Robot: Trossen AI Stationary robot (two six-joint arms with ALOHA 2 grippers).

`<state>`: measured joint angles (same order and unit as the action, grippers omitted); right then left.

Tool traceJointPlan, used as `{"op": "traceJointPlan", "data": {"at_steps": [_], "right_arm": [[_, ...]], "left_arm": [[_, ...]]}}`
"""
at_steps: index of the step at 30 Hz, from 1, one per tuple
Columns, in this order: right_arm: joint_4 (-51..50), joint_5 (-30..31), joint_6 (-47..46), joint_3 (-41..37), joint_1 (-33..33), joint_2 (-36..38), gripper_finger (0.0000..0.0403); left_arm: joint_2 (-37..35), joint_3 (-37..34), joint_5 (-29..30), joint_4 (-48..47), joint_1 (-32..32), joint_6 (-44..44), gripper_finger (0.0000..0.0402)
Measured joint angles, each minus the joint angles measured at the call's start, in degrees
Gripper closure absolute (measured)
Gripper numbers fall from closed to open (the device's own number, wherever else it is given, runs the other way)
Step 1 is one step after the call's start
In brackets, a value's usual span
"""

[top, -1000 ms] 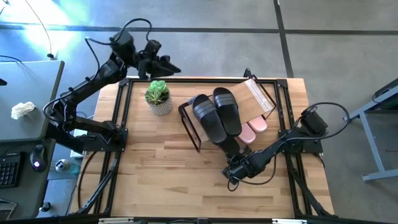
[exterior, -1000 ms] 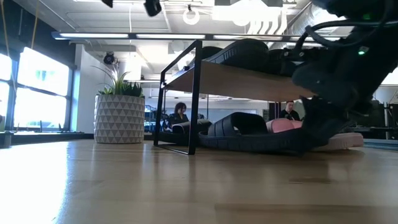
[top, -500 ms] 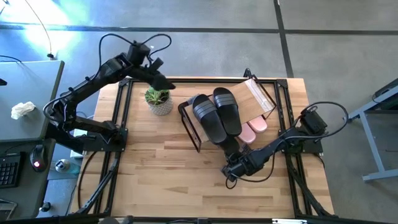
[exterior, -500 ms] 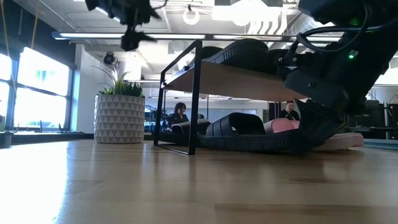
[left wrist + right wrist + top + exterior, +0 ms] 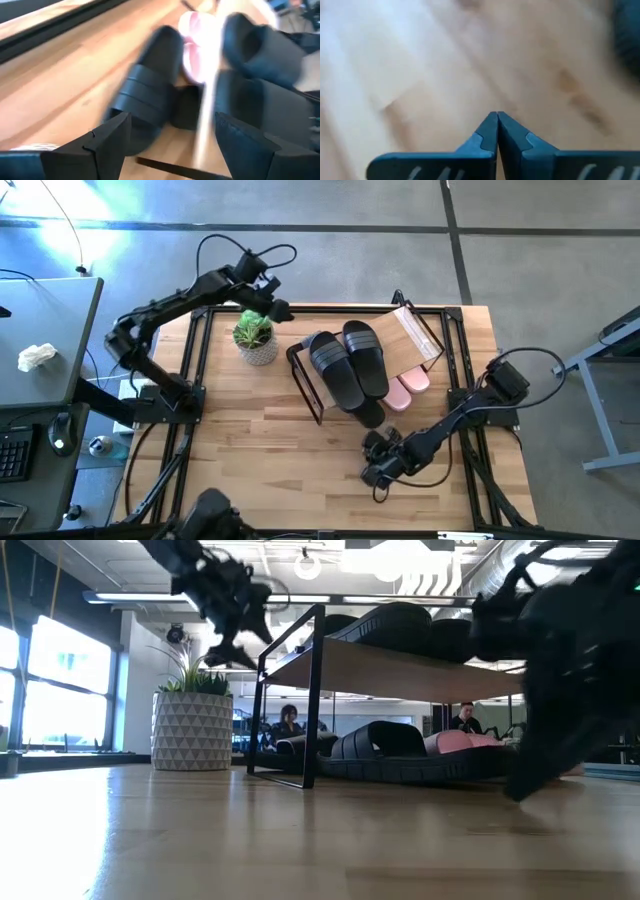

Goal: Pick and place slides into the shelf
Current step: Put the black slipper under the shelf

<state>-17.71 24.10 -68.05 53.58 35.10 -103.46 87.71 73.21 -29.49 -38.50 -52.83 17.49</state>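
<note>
Two black slides [image 5: 350, 362] lie on top of the shelf [image 5: 412, 335], a wood board in a black frame. Under the board, on the table, lie a third black slide [image 5: 400, 755] and the pale pink slides [image 5: 408, 387]. My left gripper [image 5: 276, 309] hangs open in the air at the far left of the shelf, above the plant, tilted down toward the slides [image 5: 150, 95]. My right gripper [image 5: 372, 470] is shut and low over bare wood [image 5: 497, 125], on the near side of the shelf and apart from the black slide.
A potted green plant [image 5: 254, 337] in a patterned white pot stands just left of the shelf, right under my left gripper. Bare tabletop [image 5: 260, 450] stretches across the near and left parts. A black frame [image 5: 196, 380] runs along the table's edges.
My left gripper has come down and moved toward the shelf, tipping from nearly level to slanting downward, and has stayed open. My right gripper, still shut, has drawn back from the heel of the black slide under the shelf toward the table's near edge.
</note>
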Motion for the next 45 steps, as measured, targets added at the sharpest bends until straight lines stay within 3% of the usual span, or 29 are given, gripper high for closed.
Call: {"op": "traceJointPlan", "data": {"at_steps": [8,13,18,23,33,39,45], "right_arm": [[4.34,-6.28,0.11,0.01,0.92,0.00,0.0403],[4.83,-8.08,-0.43,0.01,0.54,0.00,0.0403],[5.33,-8.11,-1.23,0.02,0.56,0.00,0.0403],[5.82,-8.22,-2.57,0.02,0.56,0.00,0.0403],[6.44,-8.54,-4.14,0.02,0.53,0.00,0.0403],[6.37,-8.10,-3.06,-0.02,-0.38,0.00,0.0403],[6.37,-8.61,-2.49,-0.04,-0.75,0.00,0.0403]], "left_arm": [[8.38,3.87,-3.00,0.16,-1.89,-3.23,0.0131],[12.63,9.08,0.77,-1.52,-0.76,-7.61,0.0131],[15.32,9.66,7.48,-2.31,0.08,-21.61,0.0131],[17.04,9.66,9.41,-4.08,0.94,-36.70,0.0131],[17.19,8.72,6.71,-13.68,1.33,-62.93,0.0131],[17.09,4.22,6.60,-7.37,3.23,-68.12,0.0131],[17.14,3.10,13.07,-1.52,7.11,-69.79,0.0131]]}}
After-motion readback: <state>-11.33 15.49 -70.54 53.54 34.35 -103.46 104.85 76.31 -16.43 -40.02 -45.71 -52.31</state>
